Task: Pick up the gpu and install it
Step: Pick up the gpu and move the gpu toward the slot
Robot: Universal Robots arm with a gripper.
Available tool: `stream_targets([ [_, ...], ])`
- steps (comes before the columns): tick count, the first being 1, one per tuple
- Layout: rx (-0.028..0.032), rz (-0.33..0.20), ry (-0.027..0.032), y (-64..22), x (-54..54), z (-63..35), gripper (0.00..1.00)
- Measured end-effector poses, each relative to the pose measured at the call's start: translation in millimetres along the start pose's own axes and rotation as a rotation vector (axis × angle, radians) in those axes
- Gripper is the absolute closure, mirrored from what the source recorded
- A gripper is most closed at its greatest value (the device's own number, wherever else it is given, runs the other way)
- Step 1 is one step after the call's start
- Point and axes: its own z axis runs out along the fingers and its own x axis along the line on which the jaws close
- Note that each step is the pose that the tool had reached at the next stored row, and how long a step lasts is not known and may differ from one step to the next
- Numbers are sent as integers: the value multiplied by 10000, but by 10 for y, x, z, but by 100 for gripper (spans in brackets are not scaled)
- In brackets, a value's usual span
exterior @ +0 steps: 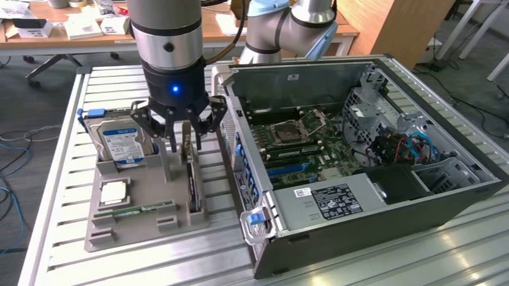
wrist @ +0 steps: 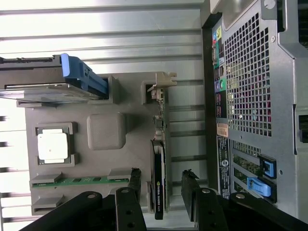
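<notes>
The gpu (exterior: 192, 182) stands on its edge in a slot of the grey holder tray (exterior: 143, 229), a thin dark card with its silver bracket end toward the back. My gripper (exterior: 181, 128) hangs right over it, open. In the wrist view the two black fingers (wrist: 135, 182) straddle the gpu (wrist: 159, 163), one on each side, with a gap between each finger and the card. Nothing is held.
On the same tray sit a silver hard drive with a blue label (exterior: 119, 142), a square processor chip (exterior: 114, 192) and a green memory stick (exterior: 135, 210). The open computer case (exterior: 445, 179) lies at the exterior view's right, its motherboard (exterior: 306, 149) exposed.
</notes>
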Motion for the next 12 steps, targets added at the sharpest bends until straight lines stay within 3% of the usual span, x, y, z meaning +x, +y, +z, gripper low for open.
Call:
stream_targets([
  [12,-3,-1,-3,-1,0,23,53],
])
